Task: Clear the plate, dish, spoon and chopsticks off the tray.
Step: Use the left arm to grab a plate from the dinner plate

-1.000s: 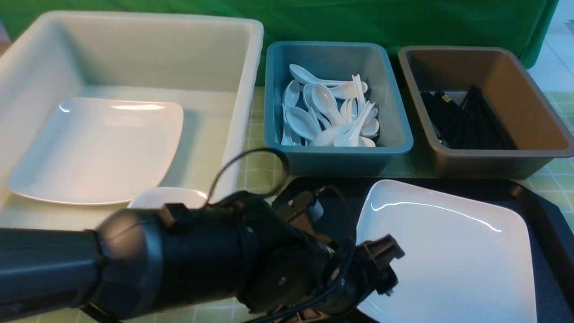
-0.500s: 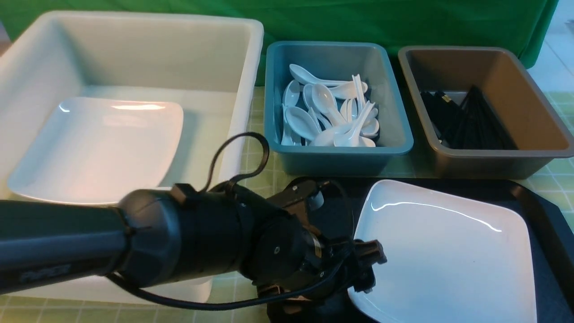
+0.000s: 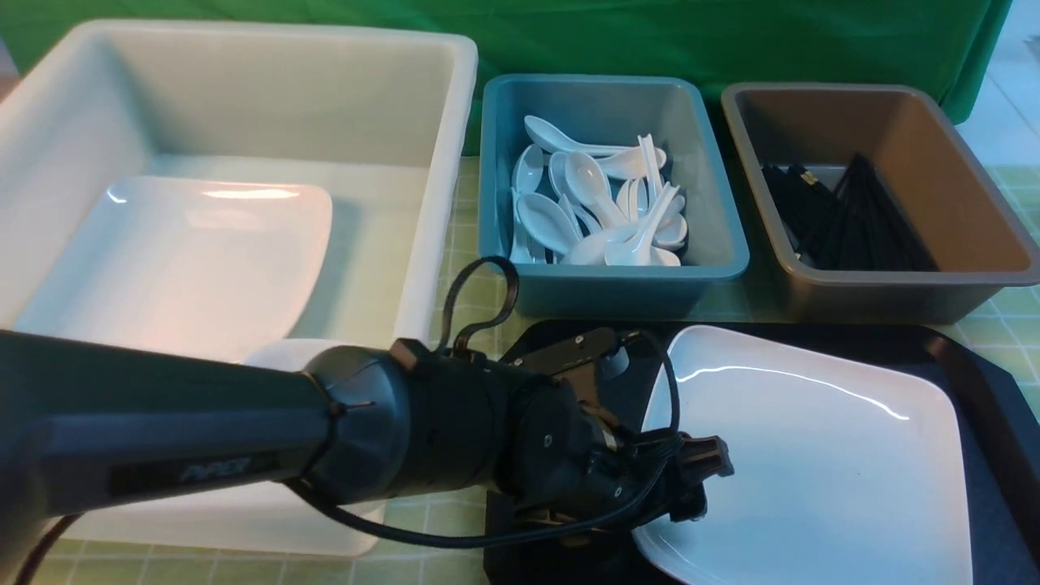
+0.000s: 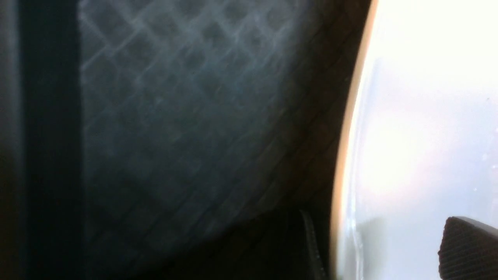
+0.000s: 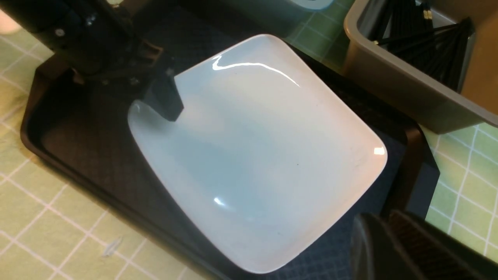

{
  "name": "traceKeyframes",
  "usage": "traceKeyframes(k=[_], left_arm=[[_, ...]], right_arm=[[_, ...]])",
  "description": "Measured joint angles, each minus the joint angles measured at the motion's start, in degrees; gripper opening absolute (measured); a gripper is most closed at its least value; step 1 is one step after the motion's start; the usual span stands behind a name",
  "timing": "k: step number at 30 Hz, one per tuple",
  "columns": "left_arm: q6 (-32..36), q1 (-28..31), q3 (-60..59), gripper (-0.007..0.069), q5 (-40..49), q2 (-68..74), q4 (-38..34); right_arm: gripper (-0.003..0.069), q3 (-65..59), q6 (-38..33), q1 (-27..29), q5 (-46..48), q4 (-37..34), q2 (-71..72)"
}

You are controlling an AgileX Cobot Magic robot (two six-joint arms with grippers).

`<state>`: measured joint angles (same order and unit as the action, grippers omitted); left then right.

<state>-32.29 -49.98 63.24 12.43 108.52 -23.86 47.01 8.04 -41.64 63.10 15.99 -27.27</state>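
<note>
Pincer of the left arm (image 3: pixel 703 487) is gaping at the plate (image 3: pixel 812 471) rim. Deeper bite is looking wise before clenching.

Left arm (image 3: pixel 162 439) stretched low, left tool (image 3: pixel 700 487) seemingly parted, right tool (image 5: pixel 389 237) closed

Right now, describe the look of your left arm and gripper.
The left arm is a thick, dark grey tube with faint PiPER lettering. A thin black cable loops above its wrist. The left gripper is black, with ribbed jaws.
</note>
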Motion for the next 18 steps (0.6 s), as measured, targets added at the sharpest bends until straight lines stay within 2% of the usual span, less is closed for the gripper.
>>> traceKeyframes(k=[10, 16, 18], left_arm=[[3.9, -0.3, 1.8, 0.0386, 1.5, 2.1, -3.7], [6.9, -2.4, 1.9, 0.0260, 4.3, 2.3, -5.7], [6.5, -2.8, 1.9, 0.0181, 5.4, 2.3, -6.0]], right_arm=[[0.0050, 0.0, 0.0, 0.0, 0.0, 0.0, 0.0], [0.0050, 0.0, 0.0, 0.0, 0.0, 0.0, 0.0], [0.0050, 0.0, 0.0, 0.0, 0.0, 0.0, 0.0]])
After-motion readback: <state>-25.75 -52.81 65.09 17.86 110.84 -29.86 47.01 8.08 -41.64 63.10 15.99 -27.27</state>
